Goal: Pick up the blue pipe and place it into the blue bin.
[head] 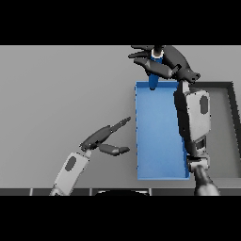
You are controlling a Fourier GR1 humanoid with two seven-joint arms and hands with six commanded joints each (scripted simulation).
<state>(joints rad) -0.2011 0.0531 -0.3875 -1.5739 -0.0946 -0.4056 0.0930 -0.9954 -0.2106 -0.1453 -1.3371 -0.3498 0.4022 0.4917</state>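
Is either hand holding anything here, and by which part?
The right hand holds the blue pipe near its upper end, above the blue bin's far edge. The left hand holds nothing.

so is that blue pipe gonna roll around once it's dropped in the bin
Probably a bit. The blue pipe looks round and rigid, so it would likely roll on the flat floor of the blue bin. The right hand holds it near upright over the bin's far edge, so it may topple first. The walls should contain it.
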